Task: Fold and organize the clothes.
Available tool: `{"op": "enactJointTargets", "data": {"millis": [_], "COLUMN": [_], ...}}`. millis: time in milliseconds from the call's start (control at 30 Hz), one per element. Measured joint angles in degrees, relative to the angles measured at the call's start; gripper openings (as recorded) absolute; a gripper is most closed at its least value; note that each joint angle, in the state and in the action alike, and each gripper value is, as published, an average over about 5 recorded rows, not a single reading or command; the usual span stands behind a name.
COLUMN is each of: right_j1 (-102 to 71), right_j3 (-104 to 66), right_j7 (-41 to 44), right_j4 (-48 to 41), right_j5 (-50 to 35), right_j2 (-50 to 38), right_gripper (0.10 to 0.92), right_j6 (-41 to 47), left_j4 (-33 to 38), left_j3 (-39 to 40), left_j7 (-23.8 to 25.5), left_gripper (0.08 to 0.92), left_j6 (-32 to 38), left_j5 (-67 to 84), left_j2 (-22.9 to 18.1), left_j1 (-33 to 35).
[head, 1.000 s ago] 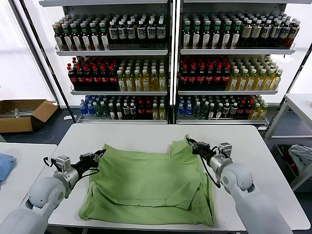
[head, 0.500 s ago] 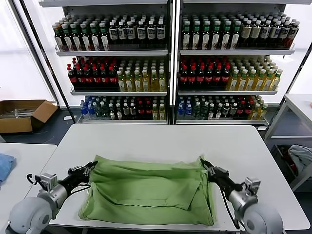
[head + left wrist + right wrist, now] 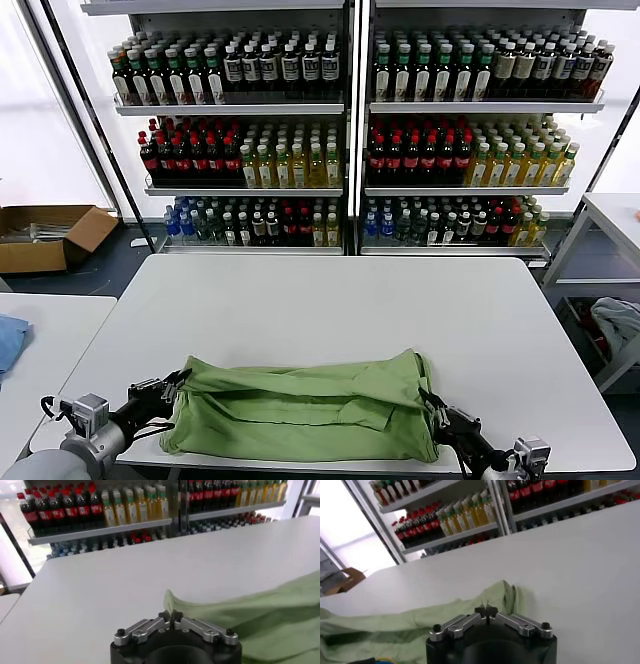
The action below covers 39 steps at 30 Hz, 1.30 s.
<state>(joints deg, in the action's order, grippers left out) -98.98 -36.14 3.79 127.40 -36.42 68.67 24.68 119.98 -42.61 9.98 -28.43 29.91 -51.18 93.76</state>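
Both arms have pulled back toward the robot since a second ago, dragging the far edge of the shirt over itself, so the cloth that lay spread out is now a low folded band along the near edge of the desk. The left end effector [image 3: 176, 384] sits at the band's left corner, and in the left wrist view its fingertips [image 3: 171, 617] meet tip to tip with the green corner right at them (whether cloth is pinched there or merely touching, I cannot tell). The right end effector [image 3: 432, 408] is at the band's right corner, low at the near edge; its own wrist view shows the tips [image 3: 486, 612] closed together with a raised peak of fabric just beyond them.

Outward from there, the shirt [image 3: 300, 415] is light green, plain on the side showing, rumpled, with a seam line running across its middle and a puffed lump near the right end. It rests on the white desk [image 3: 330, 300], whose far half is bare.

Behind the desk stand shelves [image 3: 350, 130] packed with bottles, and a cardboard box [image 3: 45, 235] sits on the floor at the left.
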Motion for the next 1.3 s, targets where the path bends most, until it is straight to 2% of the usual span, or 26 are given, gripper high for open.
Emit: {"op": "enactJointTargets", "data": {"millis": [367,667,800,1033,1300], "right_j1": [1.13,0.54,-0.15,-1.10,-1.39], "right_j3": [-8.31,-15.26,-16.78,-18.61,-19.37], "right_j7": [1.69,3.59,4.00,4.67,4.87], "right_j4": [-2.61,-4.84,-5.28,-5.42,-5.62], "right_j5": [0.53,0.97,1.30,1.64,2.00], "right_j2": [-1.84,-1.48,-1.12,-1.11,-0.86], "right_gripper": [0.561,0.797,0.820,0.823,0.823], "right_j6": [-5.48,-10.83,-12.14,-13.55,-14.24], "left_j4": [3.27,5.96,5.43,3.45,2.05], "left_j3": [-6.51,-6.52,-3.38,2.89,7.60], "left_j7": [-0.45,-6.50,-10.73,-17.97,-22.64], "left_gripper": [0.517,0.771,0.818,0.823,0.816], "left_j6": [-1.21,-0.55,-0.18,0.46,0.47], "left_j5": [-0.08,4.12,4.45,3.19,0.90], "left_j2": [0.87,-2.41,-5.34,-10.39,-13.95], "left_j1": [6.03,6.90,5.79,3.03,1.88]}}
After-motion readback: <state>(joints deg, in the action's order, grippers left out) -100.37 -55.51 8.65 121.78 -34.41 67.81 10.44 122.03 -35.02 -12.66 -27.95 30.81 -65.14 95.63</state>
